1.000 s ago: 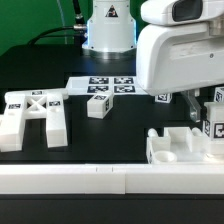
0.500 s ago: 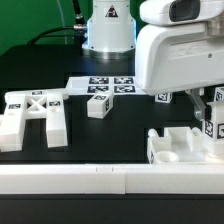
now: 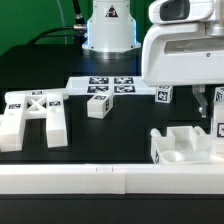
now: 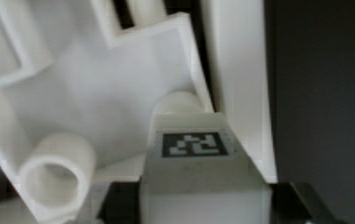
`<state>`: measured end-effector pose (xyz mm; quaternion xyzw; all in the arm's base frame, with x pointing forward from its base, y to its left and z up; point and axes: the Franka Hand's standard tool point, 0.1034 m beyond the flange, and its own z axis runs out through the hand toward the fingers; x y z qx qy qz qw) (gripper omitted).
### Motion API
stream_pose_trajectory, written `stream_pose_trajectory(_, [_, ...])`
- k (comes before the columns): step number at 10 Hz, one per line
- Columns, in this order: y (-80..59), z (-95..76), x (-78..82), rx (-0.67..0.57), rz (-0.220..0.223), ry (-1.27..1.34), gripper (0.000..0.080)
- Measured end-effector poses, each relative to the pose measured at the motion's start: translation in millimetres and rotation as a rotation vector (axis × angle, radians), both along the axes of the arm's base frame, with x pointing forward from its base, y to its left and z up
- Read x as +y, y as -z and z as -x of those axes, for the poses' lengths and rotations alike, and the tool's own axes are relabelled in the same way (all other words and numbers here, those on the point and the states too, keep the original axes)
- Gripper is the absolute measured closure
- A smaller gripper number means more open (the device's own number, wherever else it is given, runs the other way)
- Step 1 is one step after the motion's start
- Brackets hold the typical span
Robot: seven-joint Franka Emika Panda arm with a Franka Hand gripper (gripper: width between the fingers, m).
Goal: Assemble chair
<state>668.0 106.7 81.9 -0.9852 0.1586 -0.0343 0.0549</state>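
My gripper [image 4: 209, 200] is shut on a white chair leg [image 4: 200, 165] that carries a square tag; its dark fingers [image 4: 124, 203] press the leg's two sides. In the exterior view the gripper [image 3: 213, 108] hangs at the right, over the seat block [image 3: 180, 150], with the leg [image 3: 219, 126] partly cut off by the picture's edge. The X-braced frame [image 3: 35, 110] lies flat at that view's left. A small tagged block [image 3: 98, 105] sits near the middle, and another tagged piece [image 3: 163, 96] lies behind the seat block.
The marker board [image 3: 105, 84] lies at the back, in front of the robot base [image 3: 108, 30]. A long white rail [image 3: 90, 180] runs along the front edge. The seat block's walls and a round socket [image 4: 58, 170] stand close beside the held leg.
The jaws have closed on the leg. The hand and the leg have shifted toward the exterior view's right, uncovering the tagged piece behind the seat block.
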Motion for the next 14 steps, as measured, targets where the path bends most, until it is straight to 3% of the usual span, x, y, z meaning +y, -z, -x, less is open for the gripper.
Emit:
stream_pose_trajectory(6, [0.2, -0.1, 4.6, 0.044, -0.049, 0.43, 0.0508])
stream_pose_trajectory(7, [0.3, 0.0, 4.6, 0.042, -0.048, 0.408, 0.0327])
stream_pose_trajectory(8, [0.3, 0.0, 4.6, 0.038, -0.044, 0.37, 0.0327])
stream_pose_trajectory(9, [0.3, 0.0, 4.5, 0.032, -0.038, 0.314, 0.0197])
stream_pose_trajectory(14, [0.2, -0.3, 3.4, -0.01, 0.002, -0.084, 0.0151])
